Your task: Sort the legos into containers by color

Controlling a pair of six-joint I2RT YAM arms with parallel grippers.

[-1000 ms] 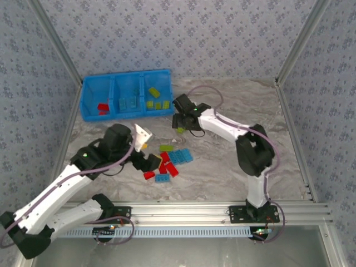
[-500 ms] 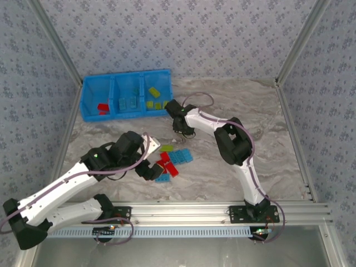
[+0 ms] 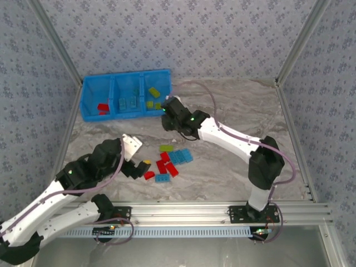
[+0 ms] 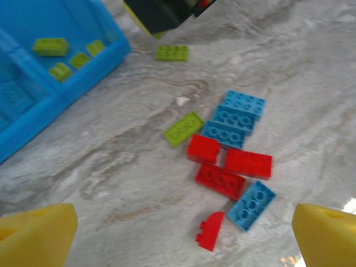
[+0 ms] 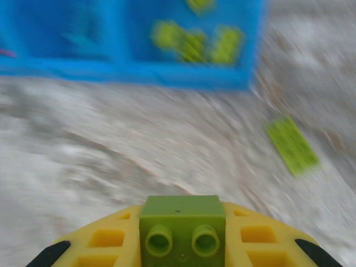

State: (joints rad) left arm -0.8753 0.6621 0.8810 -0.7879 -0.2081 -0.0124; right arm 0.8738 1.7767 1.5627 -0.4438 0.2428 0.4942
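Right wrist: studded rectangular lime-green brick between hollow-celled yellow jaws.

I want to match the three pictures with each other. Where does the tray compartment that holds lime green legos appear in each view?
Top external: upper left, the rightmost compartment of the blue tray.
Left wrist: top left corner.
Right wrist: top edge, right of centre.
Shared landmark: the lime green legos lying inside it.
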